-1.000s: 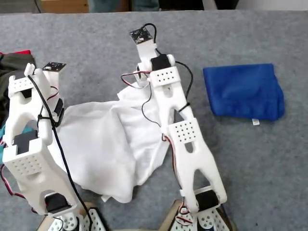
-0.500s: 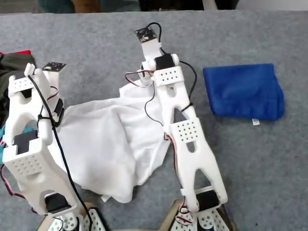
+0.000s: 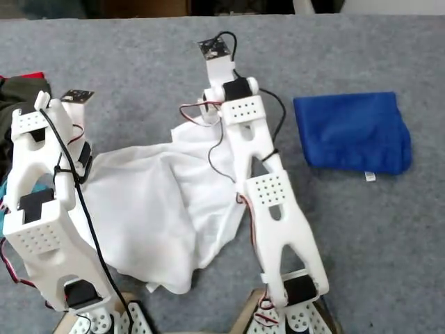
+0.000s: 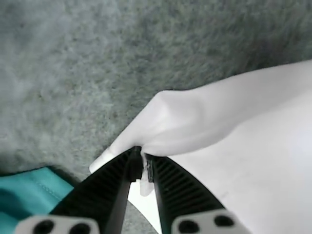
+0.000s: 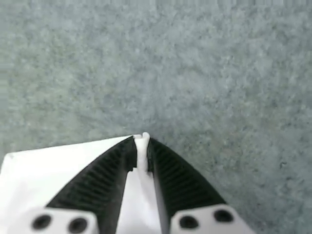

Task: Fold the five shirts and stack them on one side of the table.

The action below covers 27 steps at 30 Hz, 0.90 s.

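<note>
A white shirt (image 3: 160,216) lies spread out and wrinkled on the grey desk (image 3: 125,56), between two white arms. The left arm (image 3: 42,209) stands at the left side of this shirt. The left jaws are pressed together on an edge of the white shirt. In the left wrist view the cloth is pinched between the black tips and bunches up into a soft bump just past them. A bit of teal cloth (image 4: 24,192) lies on the desk just beside the left jaws. The right arm (image 3: 268,195) stretches along the right side of the white shirt to its far corner. The right jaws are pressed together too, pinching a thin fold of the white shirt right at the shirt's edge, where the grey desk begins. A blue shirt (image 3: 351,132) lies folded on the right side of the desk, well apart from the white shirt. A small white tag (image 3: 369,176) pokes out at its near edge. At the left edge of the desk, past the left arm, sits a heap of dark clothes (image 3: 15,94) with a bit of red (image 3: 31,75) at its far end.
</note>
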Each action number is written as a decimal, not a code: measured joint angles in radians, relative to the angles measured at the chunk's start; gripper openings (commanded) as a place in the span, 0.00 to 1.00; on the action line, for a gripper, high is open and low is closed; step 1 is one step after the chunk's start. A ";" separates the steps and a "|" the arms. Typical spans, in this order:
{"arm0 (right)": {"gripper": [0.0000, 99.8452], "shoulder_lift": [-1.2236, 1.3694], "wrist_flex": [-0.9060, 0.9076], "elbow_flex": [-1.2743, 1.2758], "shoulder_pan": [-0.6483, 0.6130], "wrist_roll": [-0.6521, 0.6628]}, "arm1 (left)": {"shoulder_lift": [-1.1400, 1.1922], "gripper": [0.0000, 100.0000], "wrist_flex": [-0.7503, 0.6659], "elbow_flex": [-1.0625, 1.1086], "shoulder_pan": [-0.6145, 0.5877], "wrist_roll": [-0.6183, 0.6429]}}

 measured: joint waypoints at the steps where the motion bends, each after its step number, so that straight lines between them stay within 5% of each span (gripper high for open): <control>1: 0.01 -0.014 0.008 -0.002 0.000 0.000 | 0.000 0.03 0.000 0.000 0.000 0.008; 12: 0.01 -0.480 0.201 -0.002 0.000 -0.026 | -0.190 0.03 0.083 -0.218 0.020 0.276; 20: 0.01 -0.997 0.204 -0.011 0.092 -0.026 | -0.537 0.03 0.331 -0.583 0.097 0.299; 27: 0.01 -1.387 0.101 -0.023 0.221 -0.026 | -0.842 0.03 0.356 -0.641 0.080 0.293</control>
